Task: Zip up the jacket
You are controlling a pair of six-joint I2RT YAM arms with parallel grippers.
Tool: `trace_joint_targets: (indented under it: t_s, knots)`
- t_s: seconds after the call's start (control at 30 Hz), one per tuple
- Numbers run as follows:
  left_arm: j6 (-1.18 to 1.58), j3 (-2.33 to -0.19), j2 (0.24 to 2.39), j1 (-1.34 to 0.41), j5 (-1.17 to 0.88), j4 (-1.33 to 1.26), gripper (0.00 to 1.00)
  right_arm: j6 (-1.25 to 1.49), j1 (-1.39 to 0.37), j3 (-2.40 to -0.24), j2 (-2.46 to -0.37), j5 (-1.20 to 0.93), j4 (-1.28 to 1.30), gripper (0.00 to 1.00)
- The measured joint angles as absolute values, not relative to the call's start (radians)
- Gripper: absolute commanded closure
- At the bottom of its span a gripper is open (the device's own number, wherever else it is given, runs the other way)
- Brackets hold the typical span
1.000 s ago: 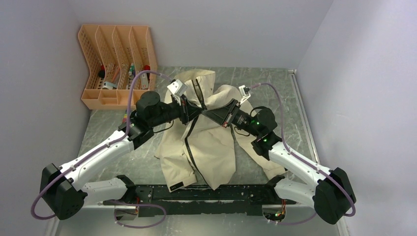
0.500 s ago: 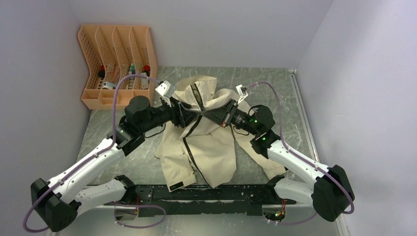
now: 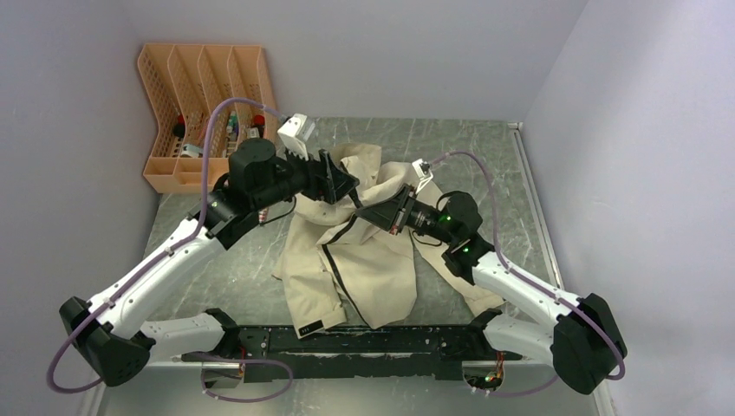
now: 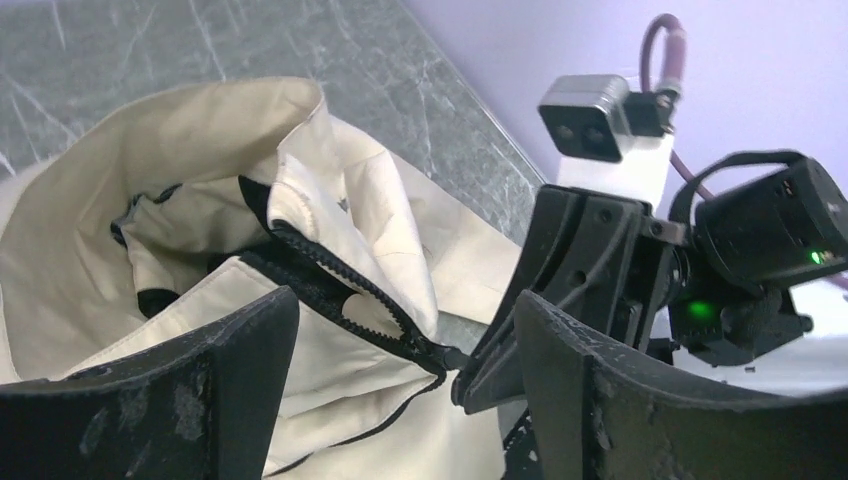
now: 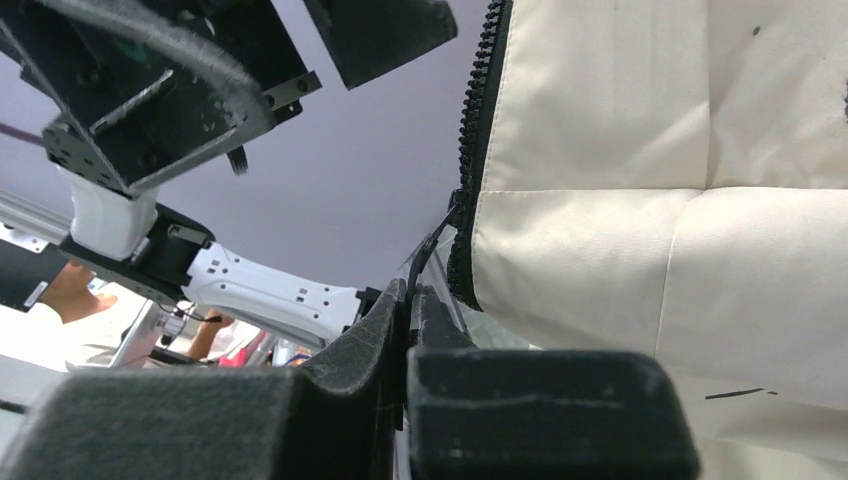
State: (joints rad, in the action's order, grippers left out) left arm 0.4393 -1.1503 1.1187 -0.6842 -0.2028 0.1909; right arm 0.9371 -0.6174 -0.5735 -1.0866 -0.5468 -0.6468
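A cream jacket (image 3: 364, 269) lies rumpled on the grey tabletop (image 3: 520, 173), an orange rack (image 3: 204, 113) off its far-left corner. Above the jacket's collar end, the right gripper (image 3: 363, 211) has its jaws pressed together on what looks like the dark zipper pull (image 5: 432, 245). The left gripper (image 3: 345, 182) hovers just beside, jaws wide apart and empty.

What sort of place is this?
Likely a lab robot cell: plain lilac walls box in a marble-patterned table, left arm and right arm are bolted at its near edge, orange organizer in the far corner.
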Motion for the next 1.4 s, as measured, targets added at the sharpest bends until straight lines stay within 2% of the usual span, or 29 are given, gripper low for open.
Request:
trace_joint_targets:
  t_s: [0.1,0.27,0.47,0.73,1.0,1.2,1.4]
  knots:
    - [0.469,-1.204,1.159,-0.682,-0.180,0.270,0.12,0.913,-0.617,-0.564,-1.067,-0.546,-0.627,1.00]
    - [0.530,-1.268,1.180,-0.680,-0.133,0.412,0.14,0.868,-0.617,-0.547,-1.052,-0.543,-0.612,1.00]
    - [0.586,-1.280,1.194,-0.679,-0.132,0.496,0.13,0.817,-0.618,-0.520,-1.051,-0.531,-0.623,1.00]
    - [0.637,-1.269,1.237,-0.679,-0.168,0.512,0.11,0.756,-0.630,-0.505,-1.050,-0.530,-0.646,1.00]
    - [0.663,-1.251,1.306,-0.679,-0.212,0.490,0.14,0.722,-0.651,-0.464,-1.032,-0.530,-0.664,1.00]
    - [0.674,-1.246,1.357,-0.679,-0.236,0.463,0.26,0.708,-0.661,-0.449,-1.019,-0.531,-0.675,1.00]
    - [0.687,-1.240,1.385,-0.679,-0.254,0.433,0.54,0.694,-0.666,-0.445,-1.017,-0.532,-0.679,1.00]
